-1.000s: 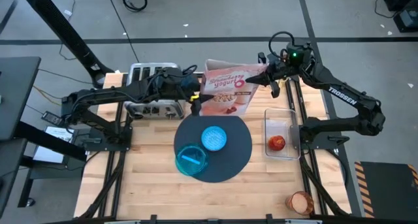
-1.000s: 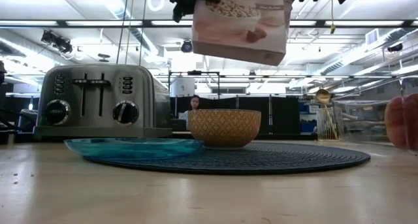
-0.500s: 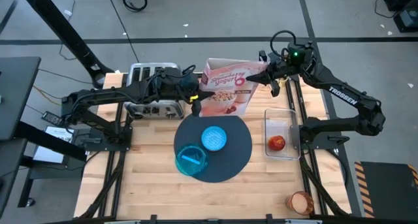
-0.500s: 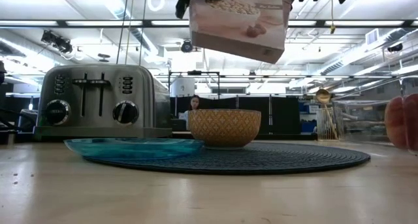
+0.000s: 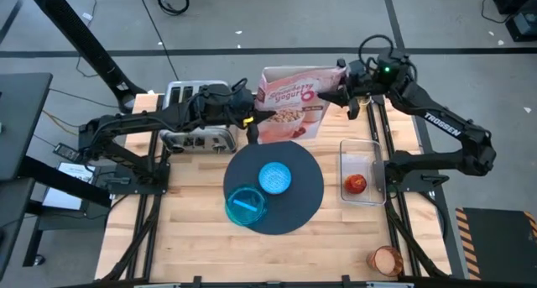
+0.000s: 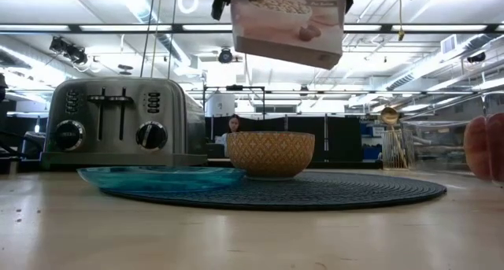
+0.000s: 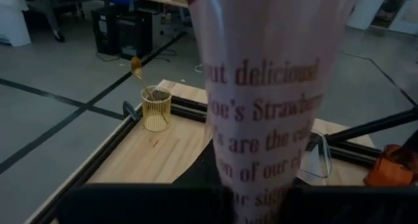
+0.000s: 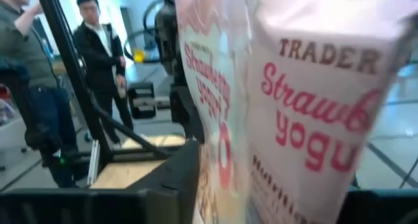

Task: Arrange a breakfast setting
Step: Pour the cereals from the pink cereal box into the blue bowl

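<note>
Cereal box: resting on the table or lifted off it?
Lifted. In the low view the cereal box hangs well above the bowl, with open air beneath it and nothing under it.

a pink cereal box (image 5: 291,112) is up in the air over the back of the table. a shiny toaster (image 5: 198,117) sits beside it. a gold wire cup (image 7: 156,108) stands near the table's edge. two people (image 8: 101,54) stand far off.

cereal box (image 6: 290,22) top cut off, blurred close-up
</note>
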Controlling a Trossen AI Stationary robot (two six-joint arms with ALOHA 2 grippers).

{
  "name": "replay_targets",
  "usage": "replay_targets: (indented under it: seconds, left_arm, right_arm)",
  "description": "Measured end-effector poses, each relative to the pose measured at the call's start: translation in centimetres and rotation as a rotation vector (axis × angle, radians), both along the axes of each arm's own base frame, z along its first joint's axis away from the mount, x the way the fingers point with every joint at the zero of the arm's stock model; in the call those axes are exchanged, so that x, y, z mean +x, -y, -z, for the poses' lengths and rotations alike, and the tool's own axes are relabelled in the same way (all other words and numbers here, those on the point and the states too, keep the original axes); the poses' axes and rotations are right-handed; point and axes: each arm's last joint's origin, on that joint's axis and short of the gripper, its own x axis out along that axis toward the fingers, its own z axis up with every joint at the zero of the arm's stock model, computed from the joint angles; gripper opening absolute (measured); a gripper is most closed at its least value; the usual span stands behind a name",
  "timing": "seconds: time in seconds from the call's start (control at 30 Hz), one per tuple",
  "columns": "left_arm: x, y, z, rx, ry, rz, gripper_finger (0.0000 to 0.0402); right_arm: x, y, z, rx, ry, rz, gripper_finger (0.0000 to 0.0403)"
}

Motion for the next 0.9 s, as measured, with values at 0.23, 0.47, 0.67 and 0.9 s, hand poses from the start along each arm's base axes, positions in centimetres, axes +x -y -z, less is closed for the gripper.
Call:
replay_targets:
  seconds: [0.23,0.47,0.67,0.9]
  left_arm:
    - [-1.3,-0.6,-1.8,0.027,0.097,-0.032,0.0006]
    - [-2.6,-0.9,-4.6,0.078,0.297,-0.07,0.0006]
    - [-3.1,-0.9,-6.1,0.127,0.44,-0.068,0.0005]
    - [-3.4,-0.9,-6.8,0.157,0.495,-0.069,0.0005]
  right_arm:
    - [-2.7,-0.6,-1.9,-0.033,0.097,0.127,0.0229]
    - [-4.8,-1.1,-1.9,-0.029,0.102,0.242,0.0283]
    - [-4.6,-0.8,1.1,0.067,0.119,0.236,0.0303]
    - [-3.1,-0.8,4.0,0.135,0.249,0.164,0.032]
